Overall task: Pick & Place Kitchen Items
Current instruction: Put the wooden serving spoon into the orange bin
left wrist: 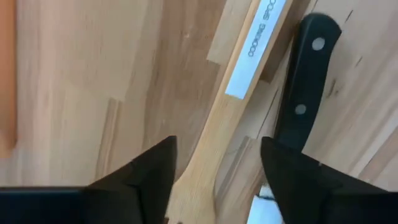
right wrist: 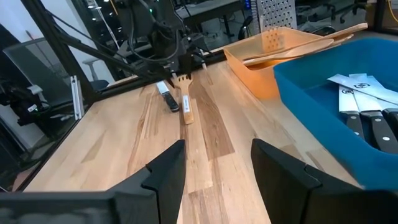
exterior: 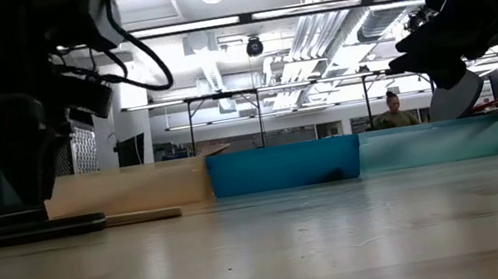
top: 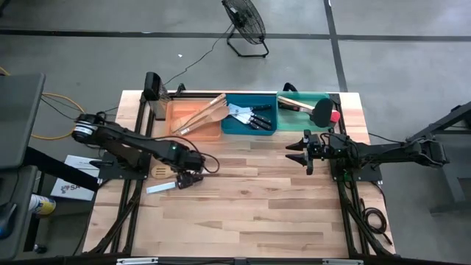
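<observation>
High view: left gripper (top: 188, 179) hovers at 8 o'clock of the table (top: 250, 213), over a knife (top: 162, 187) and wooden spoon (top: 160, 173); the orange bin (top: 193, 118), blue bin (top: 250, 121) and green bin (top: 305, 107) line the 12 o'clock edge, holding utensils.

Left wrist view: fingers spread, straddling the spoon's handle, nothing pinched.

Right wrist view: right gripper (right wrist: 214, 168) spread, empty.
</observation>
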{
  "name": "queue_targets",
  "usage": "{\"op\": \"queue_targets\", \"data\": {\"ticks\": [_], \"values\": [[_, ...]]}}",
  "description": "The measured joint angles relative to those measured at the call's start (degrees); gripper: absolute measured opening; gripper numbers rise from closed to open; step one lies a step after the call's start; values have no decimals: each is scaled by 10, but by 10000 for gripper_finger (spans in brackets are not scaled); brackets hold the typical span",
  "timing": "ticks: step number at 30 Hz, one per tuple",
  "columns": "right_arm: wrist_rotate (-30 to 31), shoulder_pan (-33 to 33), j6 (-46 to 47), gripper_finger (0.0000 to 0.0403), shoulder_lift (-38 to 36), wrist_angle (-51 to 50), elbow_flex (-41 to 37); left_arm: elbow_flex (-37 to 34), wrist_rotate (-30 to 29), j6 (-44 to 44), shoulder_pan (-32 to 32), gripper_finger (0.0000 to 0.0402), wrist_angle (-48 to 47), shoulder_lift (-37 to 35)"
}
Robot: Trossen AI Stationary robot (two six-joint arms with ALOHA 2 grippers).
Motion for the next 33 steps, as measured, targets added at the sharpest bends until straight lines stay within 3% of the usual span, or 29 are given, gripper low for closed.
{"op": "queue_targets", "data": {"ticks": [4, 8, 13, 25, 33], "values": [[0, 0, 0, 174, 0, 0, 0, -27, 6, 14, 0, 270, 1, -35], [0, 0, 0, 174, 0, 1, 0, -59, 20, 70, 0, 288, 0, -58], [0, 0, 0, 174, 0, 1, 0, -91, 20, 117, 0, 283, 20, -70], [0, 0, 0, 174, 0, 1, 0, -138, 23, 140, 1, 269, 117, -70], [-1, 0, 0, 174, 0, 1, 0, -144, 34, 169, 16, 269, 147, -39]]}}
